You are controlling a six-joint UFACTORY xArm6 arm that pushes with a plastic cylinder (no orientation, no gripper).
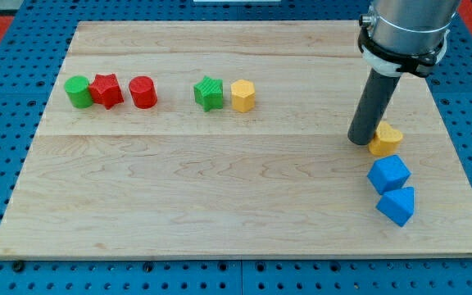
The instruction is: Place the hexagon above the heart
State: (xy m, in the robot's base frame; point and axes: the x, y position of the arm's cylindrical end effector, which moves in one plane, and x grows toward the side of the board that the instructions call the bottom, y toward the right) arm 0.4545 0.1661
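The yellow hexagon [242,95] sits at the upper middle of the wooden board [220,205], close to a green star [209,93] on its left. The yellow heart [386,140] lies at the view's right. My tip [360,140] stands just left of the heart, touching or nearly touching it, and far to the right of the hexagon.
A green cylinder [78,91], a red star [106,90] and a red cylinder [142,92] line up at the upper left. A blue cube [388,174] and a blue triangular block [397,206] lie just below the heart.
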